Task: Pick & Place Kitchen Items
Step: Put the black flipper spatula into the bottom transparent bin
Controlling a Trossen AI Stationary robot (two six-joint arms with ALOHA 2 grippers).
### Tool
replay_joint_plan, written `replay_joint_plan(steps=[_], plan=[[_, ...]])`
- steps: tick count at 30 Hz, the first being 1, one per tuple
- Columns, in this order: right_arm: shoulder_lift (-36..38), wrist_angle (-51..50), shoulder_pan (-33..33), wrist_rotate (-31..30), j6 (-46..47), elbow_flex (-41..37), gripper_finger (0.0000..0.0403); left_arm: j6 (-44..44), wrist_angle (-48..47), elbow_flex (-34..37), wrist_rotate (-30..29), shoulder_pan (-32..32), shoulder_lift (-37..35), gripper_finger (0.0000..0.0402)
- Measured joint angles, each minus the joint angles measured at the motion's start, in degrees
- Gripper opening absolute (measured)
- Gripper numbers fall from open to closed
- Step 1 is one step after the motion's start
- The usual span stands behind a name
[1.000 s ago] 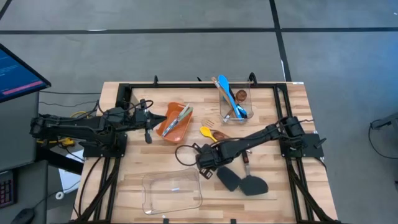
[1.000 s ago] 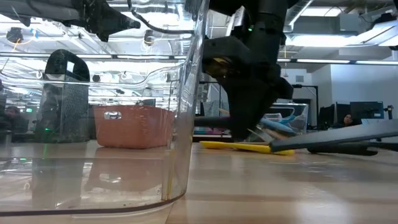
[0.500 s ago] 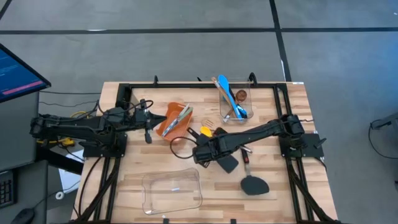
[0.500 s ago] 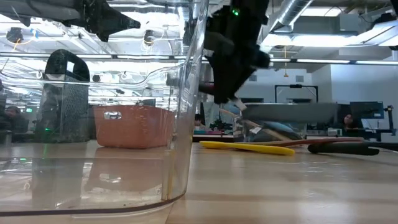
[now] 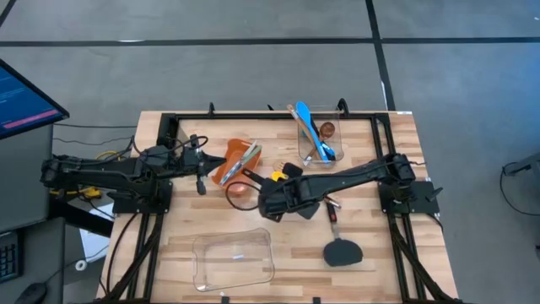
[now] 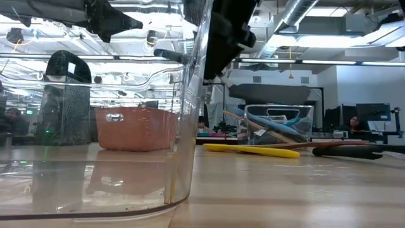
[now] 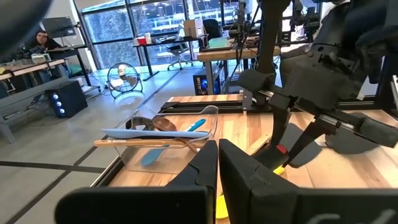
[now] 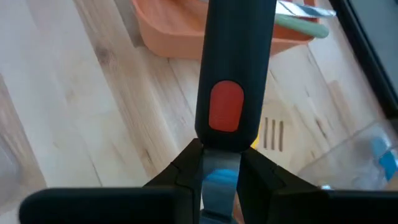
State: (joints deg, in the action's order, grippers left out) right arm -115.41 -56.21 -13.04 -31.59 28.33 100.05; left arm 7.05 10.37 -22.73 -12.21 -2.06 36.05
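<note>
My right gripper hangs above the table's middle, shut on a black spatula. The spatula's dark handle, which has a red spot, points at the orange bin, and its blade trails behind. A second black spatula lies flat on the table. A yellow spoon lies near the bin. My left gripper waits shut at the table's left, pointing level. My right gripper pinches the spatula's flat metal neck between its two fingers, just behind the handle's red-spotted end. The fingers come slanting down from the table's right. The spatula is lifted clear of the table, its handle reaching out past the fingertips toward the bin.
A clear container at the far side holds blue and wooden spoons. Another clear container stands near the front edge and fills the low view's foreground. The orange bin holds a few utensils. A black frame runs around the tabletop.
My right gripper has risen and gone toward the orange bin, rolling its wrist. The black spatula, which lay beside the other one near the front, is now lifted clear and has swung round, so its handle points toward the bin.
</note>
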Motion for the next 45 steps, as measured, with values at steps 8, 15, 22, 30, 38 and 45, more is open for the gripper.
replay_joint_plan(steps=[8,15,22,30,38,45], plan=[[2.21,3.66,-2.37,3.10,-8.84,-0.01,0.0061,-0.02,0.01,0.01,-0.26,0.02,-1.43,0.0004],[4.89,16.17,-5.47,9.20,-16.61,-0.06,0.0061,-0.04,-1.28,0.01,-0.24,0.02,-1.46,0.0004],[4.89,31.74,-7.37,21.79,-25.31,-0.09,0.0061,-0.04,-1.88,0.01,-0.22,0.00,-1.49,0.0004],[3.58,39.48,-6.36,30.41,-27.03,-0.02,0.0061,-0.46,-1.79,0.01,-0.20,0.02,-1.42,0.0004],[1.27,46.80,-4.94,41.24,-28.65,-0.26,0.0061,-0.46,-1.74,0.01,-0.17,0.02,-1.42,0.0004],[-0.09,48.65,-4.25,43.89,-28.42,-0.12,0.0061,-0.56,-1.81,0.01,-0.15,0.01,-1.42,0.0004]])
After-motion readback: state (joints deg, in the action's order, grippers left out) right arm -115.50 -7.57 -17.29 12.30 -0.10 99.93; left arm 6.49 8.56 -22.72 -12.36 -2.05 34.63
